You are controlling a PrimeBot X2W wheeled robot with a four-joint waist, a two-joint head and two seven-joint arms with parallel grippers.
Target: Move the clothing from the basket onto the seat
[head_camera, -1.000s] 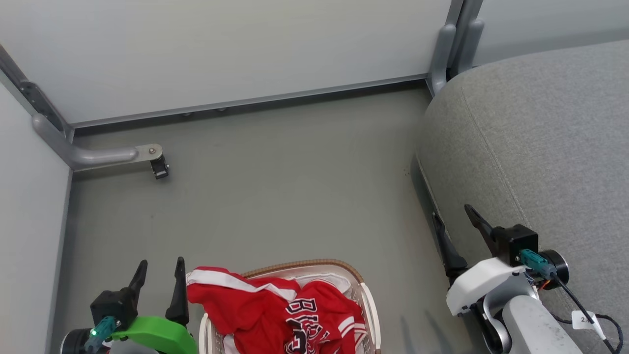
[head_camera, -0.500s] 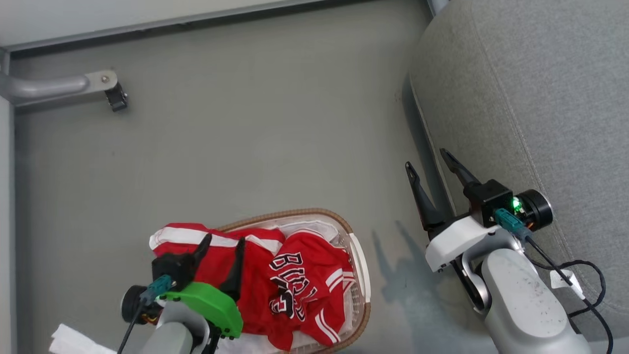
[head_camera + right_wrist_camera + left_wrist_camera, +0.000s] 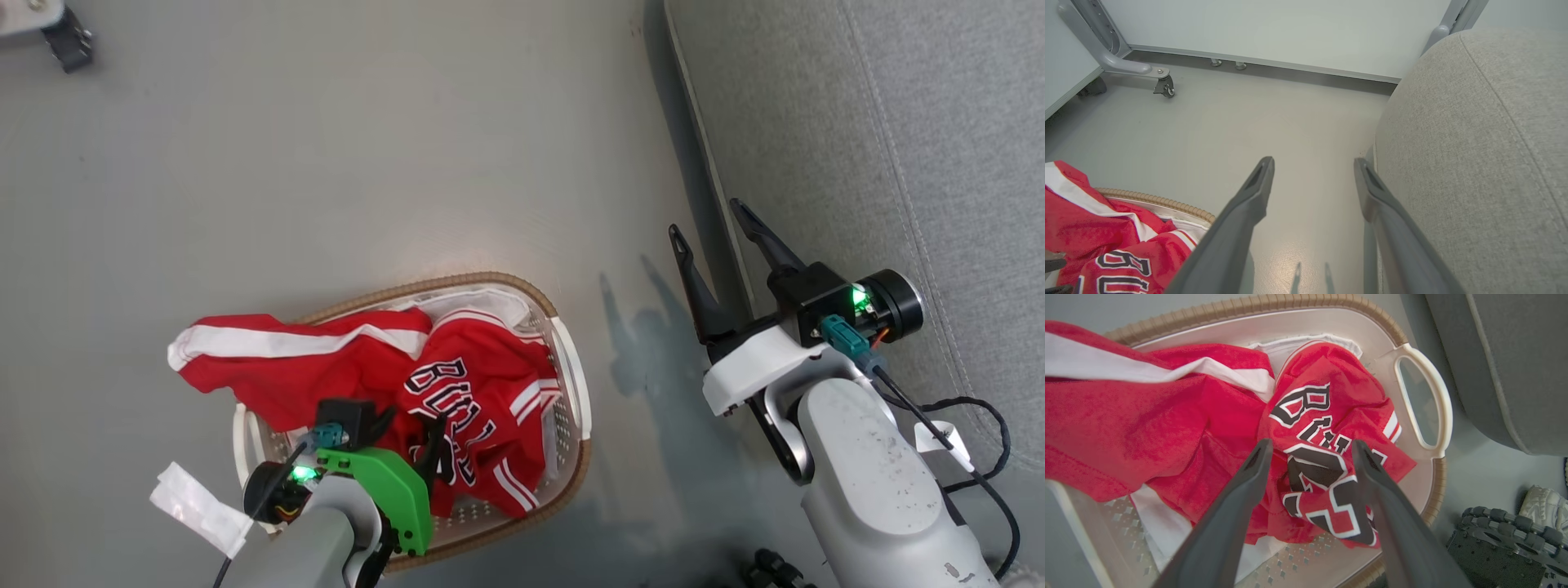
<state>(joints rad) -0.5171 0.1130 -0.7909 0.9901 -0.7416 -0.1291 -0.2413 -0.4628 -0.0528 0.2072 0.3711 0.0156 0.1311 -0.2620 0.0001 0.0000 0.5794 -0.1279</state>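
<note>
The clothing lies in the basket [image 3: 571, 384]: a red jersey [image 3: 469, 400] with black-and-white letters, and a red garment with white stripe trim [image 3: 286, 359] draped over the far-left rim. My left gripper [image 3: 411, 423] hangs open just above the jersey [image 3: 1327, 416], its fingers straddling the lettering in the left wrist view [image 3: 1311, 444]. My right gripper [image 3: 706, 219] stands open and empty over the floor beside the seat [image 3: 857, 122], close to its front edge. The right wrist view shows that gripper [image 3: 1313, 162], the seat [image 3: 1474, 143] and the basket's brown rim [image 3: 1155, 200].
A grey frame leg with a caster [image 3: 1163, 85] stands at the far left by the white wall panels [image 3: 1274, 28]. A white paper tag [image 3: 200, 506] hangs by my left wrist. A black studded wheel [image 3: 1506, 539] and a pale shoe [image 3: 1545, 506] sit right of the basket.
The head camera has tilted down, bringing the whole basket into view. My left gripper has moved from beside the basket to over the jersey. Both grippers stay open.
</note>
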